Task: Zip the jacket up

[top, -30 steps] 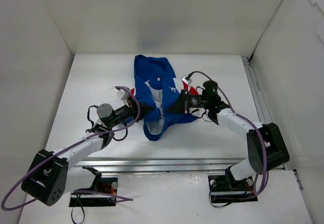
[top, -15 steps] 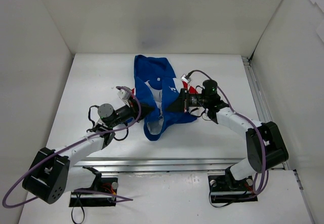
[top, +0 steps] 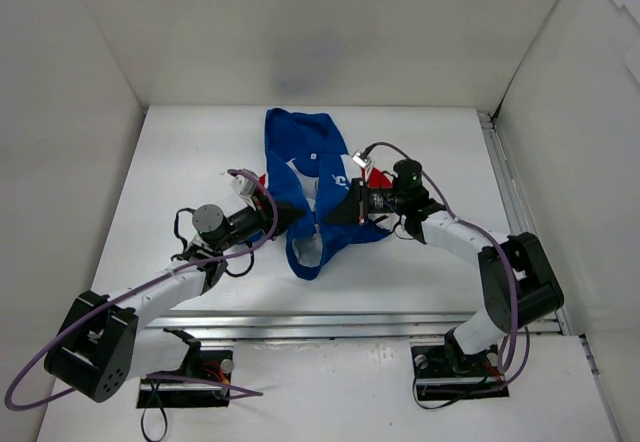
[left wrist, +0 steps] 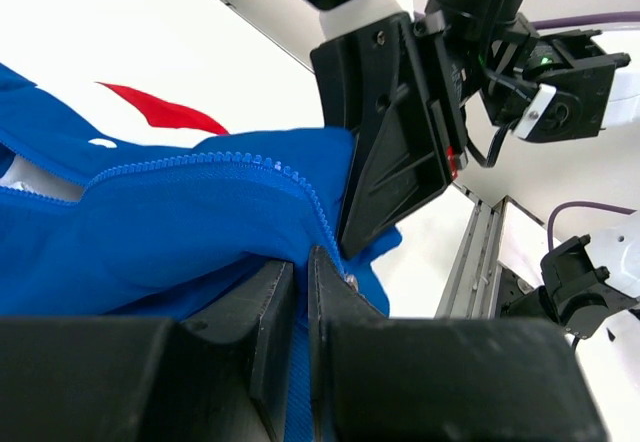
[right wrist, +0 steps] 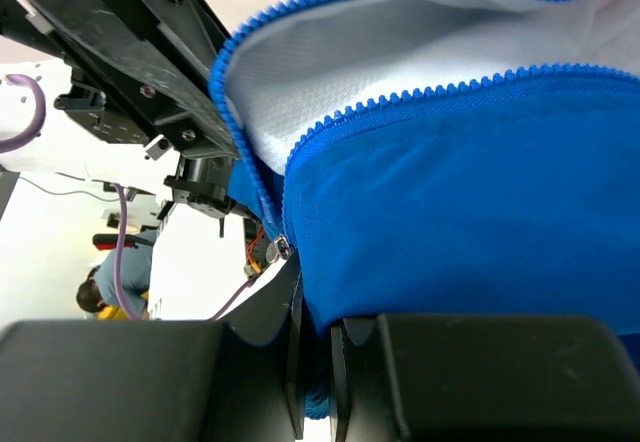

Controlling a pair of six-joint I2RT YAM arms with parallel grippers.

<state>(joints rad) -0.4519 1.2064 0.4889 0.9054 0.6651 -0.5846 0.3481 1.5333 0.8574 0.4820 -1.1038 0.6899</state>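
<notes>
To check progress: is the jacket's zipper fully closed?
No, the zipper rows of the jacket lie apart, white lining showing between them.

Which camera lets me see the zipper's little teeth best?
The right wrist view. Both rows of the zipper teeth show close up, parted, with white lining between them. The left wrist view shows only one clear row along a blue fold. In the top view the jacket is too small to make out teeth.

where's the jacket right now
In the top view the jacket lies bunched at the centre of the table, gripped by the left gripper on its left and the right gripper on its right.
</notes>
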